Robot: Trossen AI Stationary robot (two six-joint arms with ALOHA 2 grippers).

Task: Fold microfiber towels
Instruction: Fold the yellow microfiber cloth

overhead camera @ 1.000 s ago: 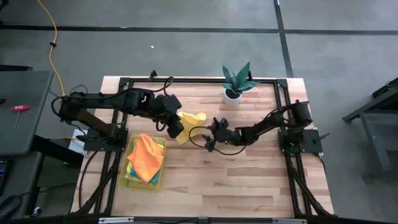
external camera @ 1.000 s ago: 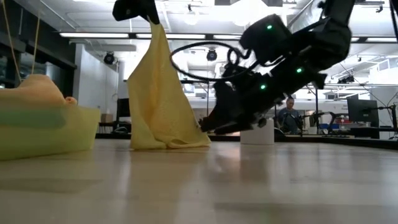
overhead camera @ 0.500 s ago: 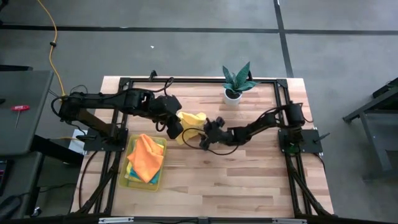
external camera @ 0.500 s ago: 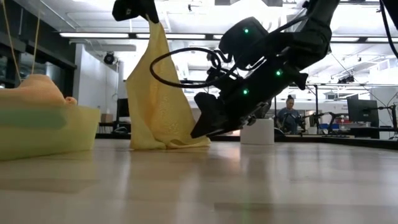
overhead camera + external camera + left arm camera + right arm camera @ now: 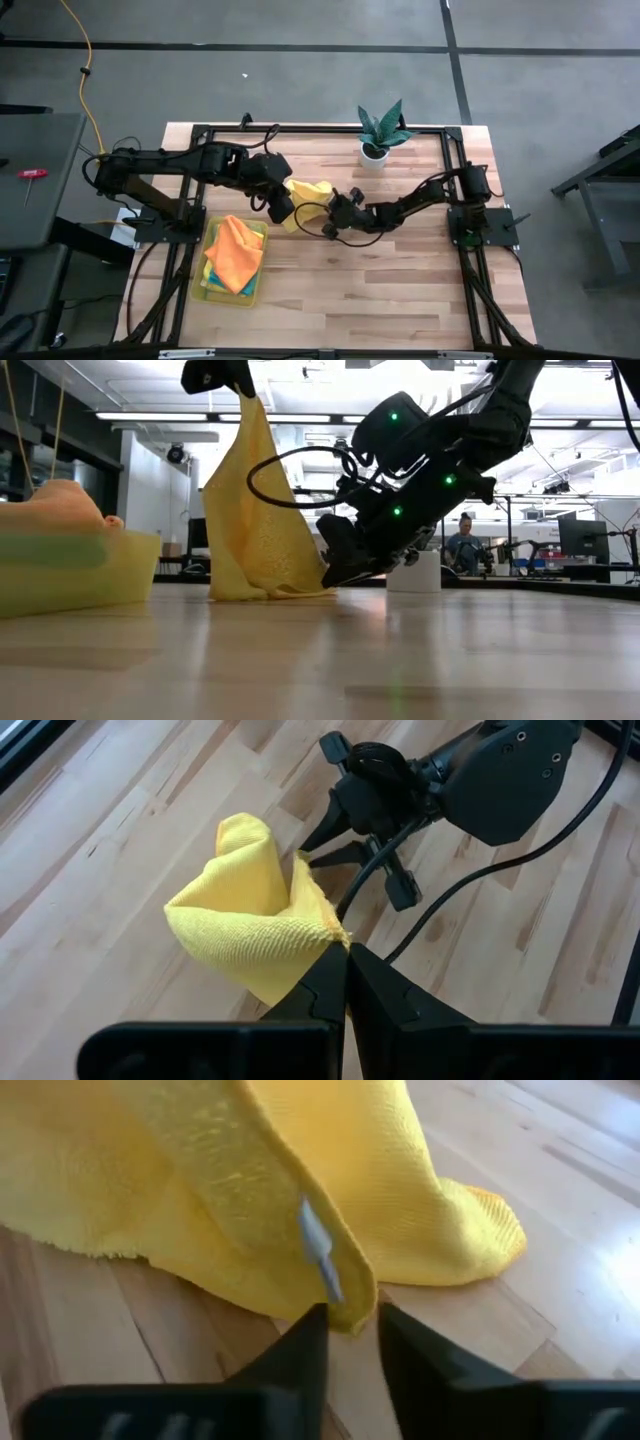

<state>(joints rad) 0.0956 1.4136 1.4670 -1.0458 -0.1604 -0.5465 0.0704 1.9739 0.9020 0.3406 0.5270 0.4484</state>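
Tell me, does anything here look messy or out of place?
Only mildly. The yellow towel hangs crumpled from the left gripper, its bottom bunched on the table, while the right gripper reaches for a lower corner. Towels in the tray lie heaped, not folded.

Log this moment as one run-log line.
left gripper: shut on yellow towel, holding it up | right gripper: low at hanging towel corner, narrow gap | tray: other towels waiting
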